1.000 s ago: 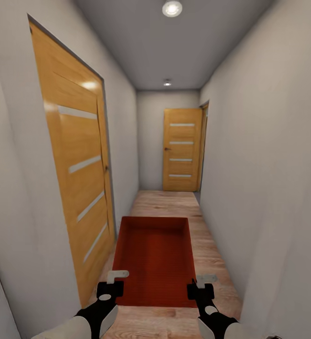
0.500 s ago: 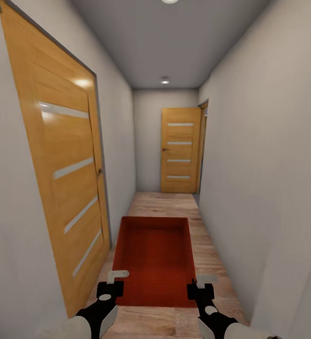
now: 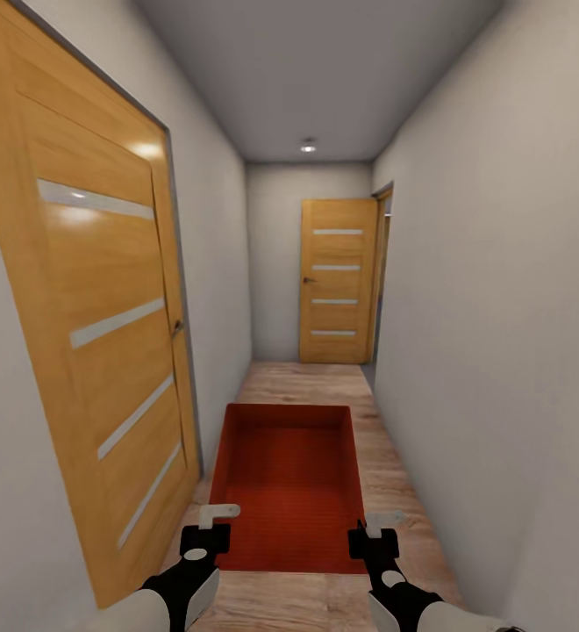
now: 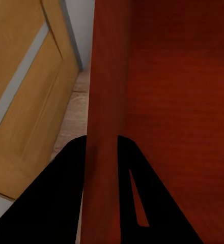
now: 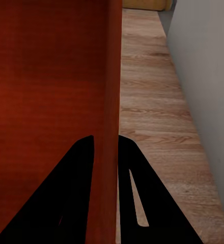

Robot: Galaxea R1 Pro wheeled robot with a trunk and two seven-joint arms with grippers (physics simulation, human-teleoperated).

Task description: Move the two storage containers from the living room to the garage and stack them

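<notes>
Down a wood-floored corridor, left claw (image 3: 209,525) and right claw (image 3: 374,528) each clamp a side wall of one red-orange container (image 3: 289,483).

A red-orange storage container (image 3: 289,483) with a matt, finely ribbed inner surface sits above a pale wood plank floor (image 3: 395,491) with visible grain. The near door (image 3: 96,351) is honey-toned wood with a soft sheen and frosted pale strips; a second door (image 3: 338,281) matches it. The walls (image 3: 491,307) look smooth, matt, painted grey-white. The fingers (image 4: 61,203) appear plain matt black.
</notes>
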